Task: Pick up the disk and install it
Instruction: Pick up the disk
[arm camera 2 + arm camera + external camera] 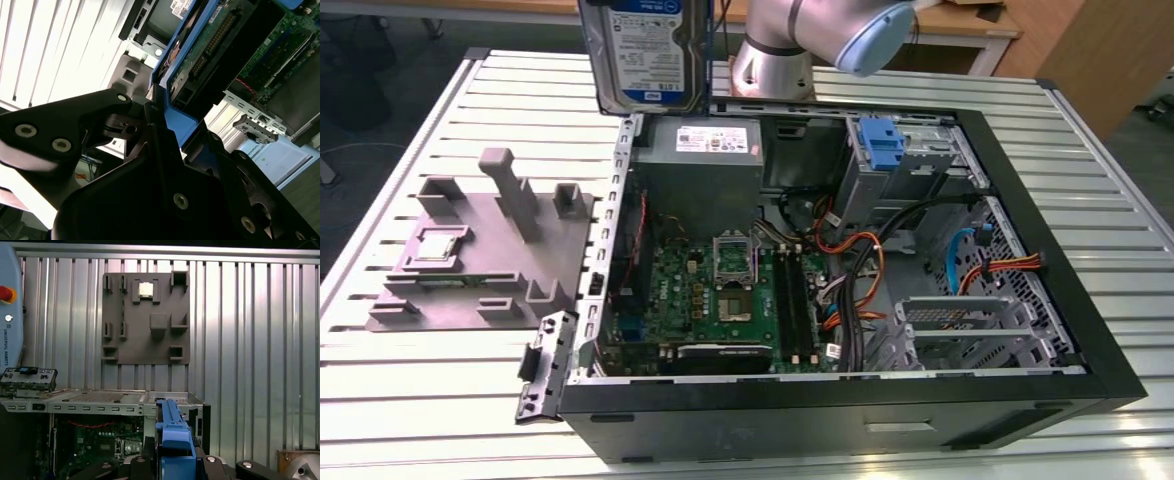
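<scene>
Clamps the gripper (pixel 156 107) tight on the disk (pixel 644 50) by its blue side rails. Holds it upright in the air above the open computer case (pixel 854 405), over the case's edge beside its power-supply box (pixel 707 148).

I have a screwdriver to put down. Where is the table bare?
Bare table lies in front of the grey fixture, at the exterior view's left, and along the strip at the exterior view's right of the computer case. Inside the case, cables crowd the space. The pincer holds the disk above the case's edge.
</scene>
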You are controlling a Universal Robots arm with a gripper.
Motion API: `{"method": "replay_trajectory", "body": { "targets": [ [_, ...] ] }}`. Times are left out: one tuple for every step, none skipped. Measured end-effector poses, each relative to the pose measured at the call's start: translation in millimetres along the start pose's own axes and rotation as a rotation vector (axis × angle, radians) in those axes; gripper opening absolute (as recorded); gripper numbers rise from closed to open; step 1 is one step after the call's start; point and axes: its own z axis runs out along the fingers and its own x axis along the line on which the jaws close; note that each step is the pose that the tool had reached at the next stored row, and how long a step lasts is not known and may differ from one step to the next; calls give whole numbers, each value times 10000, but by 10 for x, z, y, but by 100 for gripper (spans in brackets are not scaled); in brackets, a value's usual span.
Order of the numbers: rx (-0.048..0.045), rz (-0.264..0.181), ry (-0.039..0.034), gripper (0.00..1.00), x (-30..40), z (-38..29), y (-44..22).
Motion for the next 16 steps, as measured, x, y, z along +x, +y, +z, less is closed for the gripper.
{"method": "replay_trajectory", "body": {
  "targets": [
    [1,5,4,36,17,0,0],
    [1,8,9,36,30,0,0],
    [0,11,14,36,42,0,0],
    [0,14,18,36,52,-1,-1],
    [1,17,19,36,59,-1,-2],
    [2,18,21,36,65,0,-4],
    [1,20,24,36,68,0,-8],
    [1,22,28,36,68,-1,-12],
    [1,23,35,36,69,-1,-20],
    [0,24,42,36,69,-2,-32],
    [0,23,45,36,69,-2,-49],
    [1,24,46,36,69,-2,-74],
    [0,24,48,36,69,-3,-103],
    [1,23,49,36,69,-3,-135],
    [2,24,48,36,70,-3,-171],
    [-1,24,50,36,69,-5,-223]
  ]
}}
